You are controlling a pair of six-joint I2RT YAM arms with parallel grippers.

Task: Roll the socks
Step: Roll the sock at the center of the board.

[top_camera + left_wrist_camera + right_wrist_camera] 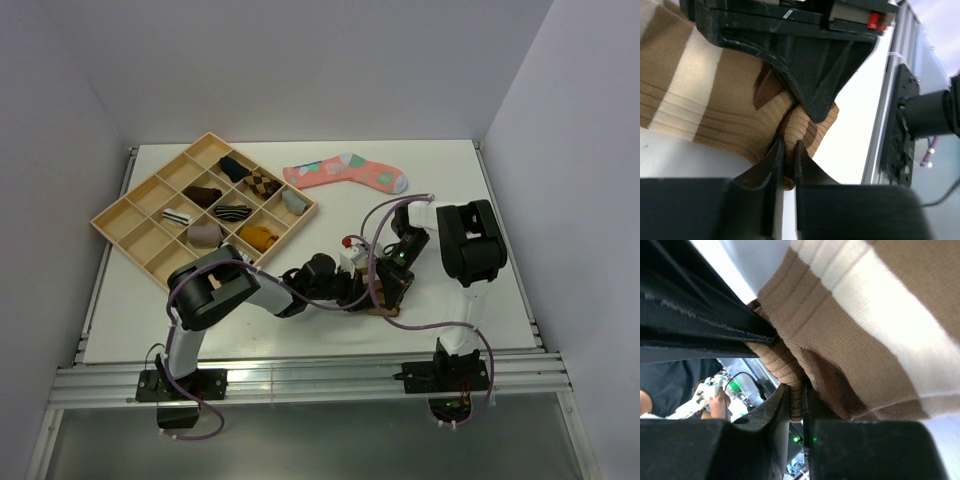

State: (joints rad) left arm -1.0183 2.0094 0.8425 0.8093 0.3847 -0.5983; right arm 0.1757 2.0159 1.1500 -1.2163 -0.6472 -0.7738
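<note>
Close to the near edge of the tabletop (330, 215), my left hand (788, 150) and right hand (797, 390) both pinch the ribbed cuff of the brown sock (715, 115). They hold it from two sides, I think to keep it tight for rolling. Farther back are the wooden tray (150, 179) on the left and the pink sock (345, 172).

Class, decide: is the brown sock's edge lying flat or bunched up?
Bunched up: the brown sock folds where left claw and right claw pinch it.
</note>
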